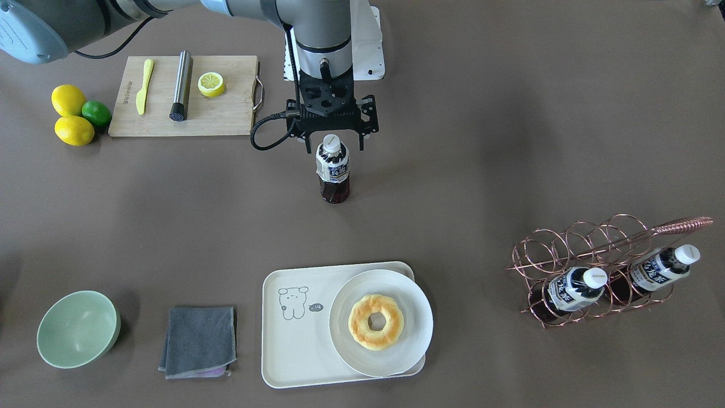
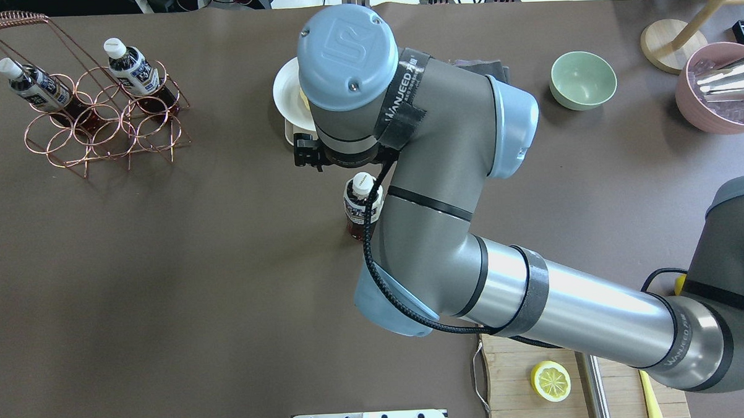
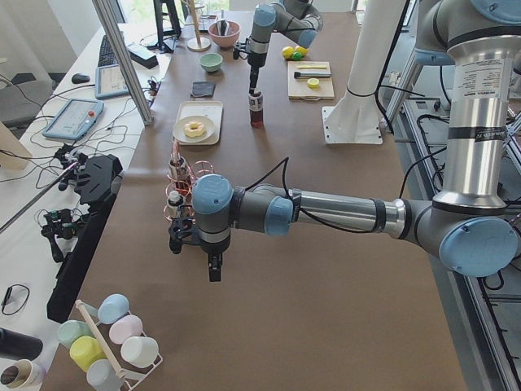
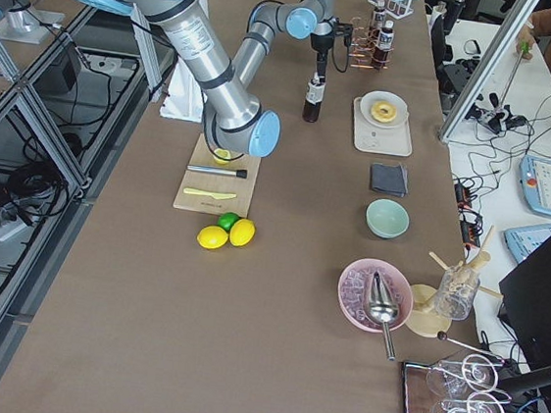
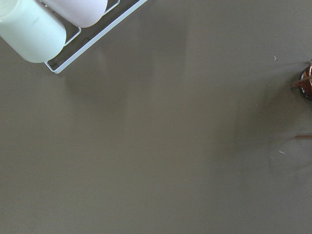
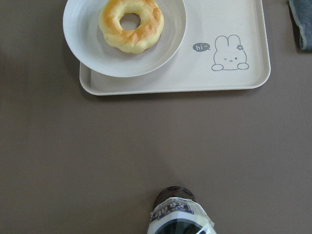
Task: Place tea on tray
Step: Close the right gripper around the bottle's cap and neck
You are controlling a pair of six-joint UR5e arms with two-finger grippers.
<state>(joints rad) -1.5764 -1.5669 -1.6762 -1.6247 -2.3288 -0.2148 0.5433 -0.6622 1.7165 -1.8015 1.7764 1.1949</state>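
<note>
A tea bottle (image 1: 333, 170) with a white cap stands upright on the brown table, well short of the cream tray (image 1: 289, 351). My right gripper (image 1: 334, 144) hangs straight over its cap, with the fingers (image 1: 308, 146) spread to either side and not touching it. The right wrist view shows the bottle (image 6: 178, 214) at the bottom edge and the tray (image 6: 229, 29) beyond it. Two more tea bottles (image 1: 575, 289) stand in a copper wire rack (image 1: 595, 243). My left gripper (image 3: 213, 273) hangs over the table near the rack; I cannot tell whether it is open or shut.
A white plate (image 1: 396, 360) with a doughnut (image 1: 376, 321) fills the tray's right half; the half with the bear drawing is bare. A grey cloth (image 1: 199, 340) and a green bowl (image 1: 76, 328) lie beside the tray. A cutting board (image 1: 226, 113) and lemons (image 1: 73, 130) are behind the bottle.
</note>
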